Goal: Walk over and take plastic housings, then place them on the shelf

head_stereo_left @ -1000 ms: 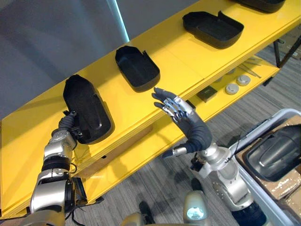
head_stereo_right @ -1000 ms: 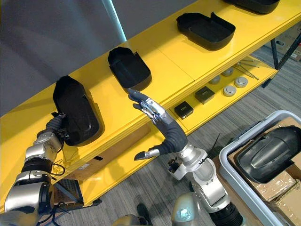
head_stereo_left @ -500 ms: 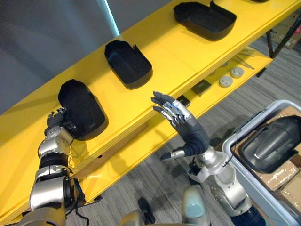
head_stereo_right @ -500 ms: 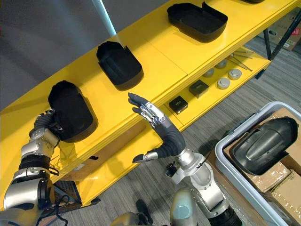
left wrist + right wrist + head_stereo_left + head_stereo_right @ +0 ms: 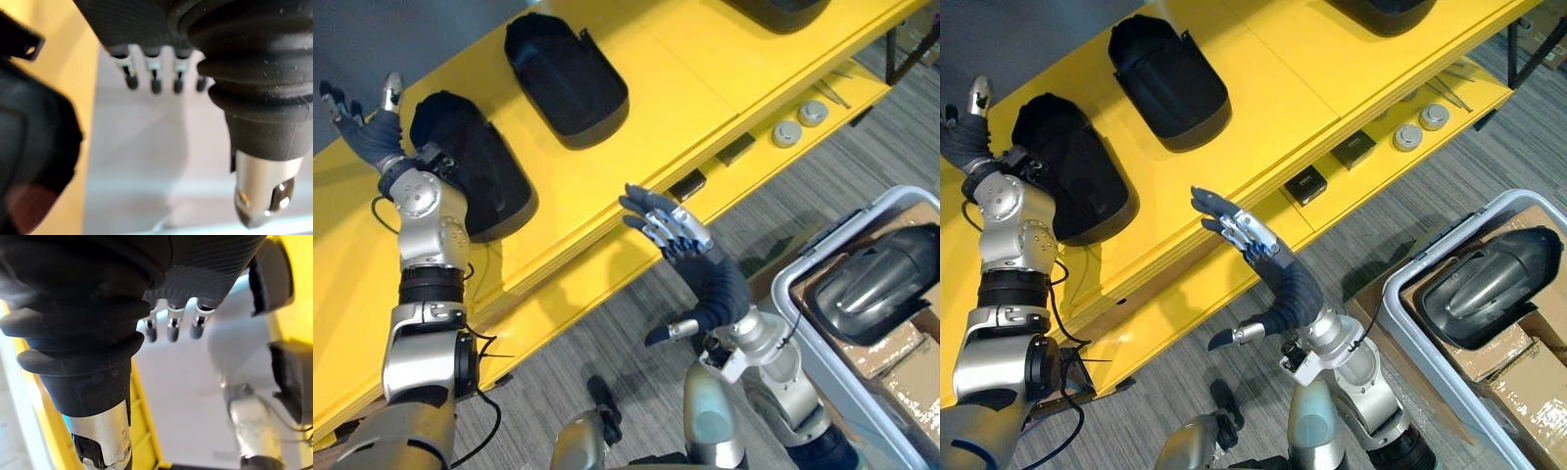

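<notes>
Over yellow shelf (image 5: 685, 78), L hand (image 5: 370, 135) spread beside black housing (image 5: 475, 176); R hand (image 5: 690, 250) spread in front, grey bin (image 5: 1396, 294) w/ dark housing (image 5: 876, 284) nearby

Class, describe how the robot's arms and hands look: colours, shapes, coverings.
Both arms are silver-grey, rounded metal segments with black bands at joints. The left hand and right hand wear dark ribbed covers over back and wrist; their silver fingers end in dark tips.

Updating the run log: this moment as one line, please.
left hand: open, beside housing | right hand: open, empty, by yellow shelf | housing: lying on shelf | spare housing: in grey bin
</notes>
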Controlling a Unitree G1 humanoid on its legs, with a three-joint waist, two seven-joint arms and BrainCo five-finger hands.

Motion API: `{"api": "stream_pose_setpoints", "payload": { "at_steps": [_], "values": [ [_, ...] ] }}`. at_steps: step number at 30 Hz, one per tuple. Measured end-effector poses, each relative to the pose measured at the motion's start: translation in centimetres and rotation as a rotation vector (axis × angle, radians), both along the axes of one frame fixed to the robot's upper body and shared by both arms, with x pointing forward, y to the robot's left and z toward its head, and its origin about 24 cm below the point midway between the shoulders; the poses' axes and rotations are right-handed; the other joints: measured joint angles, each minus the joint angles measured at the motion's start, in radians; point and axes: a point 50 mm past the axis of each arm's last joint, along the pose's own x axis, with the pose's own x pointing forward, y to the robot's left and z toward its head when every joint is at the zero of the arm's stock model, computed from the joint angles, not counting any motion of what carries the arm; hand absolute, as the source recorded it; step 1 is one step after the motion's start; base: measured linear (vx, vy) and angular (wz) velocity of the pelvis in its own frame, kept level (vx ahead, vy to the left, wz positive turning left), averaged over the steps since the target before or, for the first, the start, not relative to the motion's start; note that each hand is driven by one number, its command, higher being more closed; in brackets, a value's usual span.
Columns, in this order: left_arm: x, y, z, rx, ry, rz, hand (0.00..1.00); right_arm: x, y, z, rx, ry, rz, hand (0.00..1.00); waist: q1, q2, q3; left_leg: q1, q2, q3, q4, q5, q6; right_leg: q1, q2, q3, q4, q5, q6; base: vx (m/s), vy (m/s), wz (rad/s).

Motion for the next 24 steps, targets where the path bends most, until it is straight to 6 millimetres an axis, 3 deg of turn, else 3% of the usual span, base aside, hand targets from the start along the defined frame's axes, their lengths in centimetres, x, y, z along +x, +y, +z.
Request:
{"api": "stream_pose_setpoints", "payload": {
  "at_steps": [4,6,8,12,13,16,19,20,23,24],
  "values": [
    [-1.0,-0.9,1.9,0.063,-0.112,-0.007,0.00,0.2,0.0,-0.2,-0.007,0.008,-0.027,0.00,0.032,0.003,0.015,-0.035,-0.002,-0.052,0.011,0.006,-0.002,0.000,-0.011,-0.050,0.013,-0.012,-0.007,-0.03,-0.027,0.32],
    [-2.5,-1.6,2.7,0.115,-0.201,-0.023,0.00,0.5,0.0,-0.4,-0.026,-0.001,-0.070,0.00,0.053,0.003,0.015,-0.045,-0.003,-0.072,0.020,0.006,-0.002,0.002,-0.015,-0.068,0.022,-0.019,-0.009,0.00,-0.027,0.28],
    [-5.2,-2.2,2.0,0.194,-0.298,-0.025,0.00,1.0,0.0,-0.9,-0.048,0.007,-0.125,0.00,0.062,0.003,0.015,-0.047,-0.002,-0.094,0.022,0.006,-0.002,0.017,-0.017,-0.094,0.021,-0.022,-0.012,0.02,-0.020,0.25],
    [-10.3,-3.1,-3.3,0.222,-0.344,0.056,0.00,1.8,-1.3,-0.8,-0.032,-0.004,-0.265,0.00,0.109,0.003,0.015,-0.045,-0.001,-0.142,0.028,0.006,-0.002,0.071,-0.020,-0.150,-0.008,-0.022,-0.012,0.02,-0.015,0.31],
    [-11.8,-3.3,-5.5,0.215,-0.302,0.102,0.00,2.0,-1.6,-0.7,-0.020,-0.005,-0.298,0.00,0.126,0.003,0.014,-0.043,-0.001,-0.164,0.033,0.006,-0.002,0.098,-0.020,-0.174,-0.022,-0.023,-0.012,0.00,-0.018,0.46],
    [-15.9,-4.0,-9.4,0.159,-0.195,0.191,0.00,2.1,-1.7,-0.5,0.026,-0.009,-0.324,0.00,0.176,0.001,0.013,-0.041,0.000,-0.212,0.043,0.002,-0.006,0.163,-0.018,-0.233,-0.064,-0.021,-0.012,-0.01,-0.017,0.47],
    [-18.3,-3.6,-12.3,0.089,-0.062,0.223,0.00,2.3,-1.3,-0.9,0.032,0.009,-0.358,0.00,0.232,-0.005,-0.016,-0.040,-0.002,-0.254,0.042,0.002,-0.007,0.218,-0.014,-0.285,-0.110,-0.018,-0.011,0.01,-0.019,0.42],
    [-18.7,-3.4,-12.9,0.064,-0.034,0.224,0.00,2.4,-1.1,-1.2,0.028,0.027,-0.357,1.00,0.243,-0.009,-0.031,-0.041,-0.002,-0.260,0.040,0.002,-0.007,0.224,-0.013,-0.298,-0.121,-0.015,-0.013,0.04,-0.012,0.38],
    [-19.9,-2.8,-15.7,0.011,0.132,0.223,0.00,3.0,-0.3,-2.7,-0.002,0.104,-0.382,1.00,0.282,-0.037,-0.095,-0.041,-0.003,-0.282,0.029,0.002,-0.008,0.265,-0.005,-0.328,-0.177,0.005,-0.012,0.07,-0.009,0.26],
    [-20.2,-2.5,-17.4,0.017,0.240,0.212,0.00,3.3,0.0,-3.3,-0.003,0.139,-0.390,1.00,0.296,-0.050,-0.117,-0.041,-0.006,-0.295,0.027,0.001,-0.009,0.285,-0.003,-0.345,-0.198,0.010,-0.011,0.09,-0.013,0.29]
  ]
}}
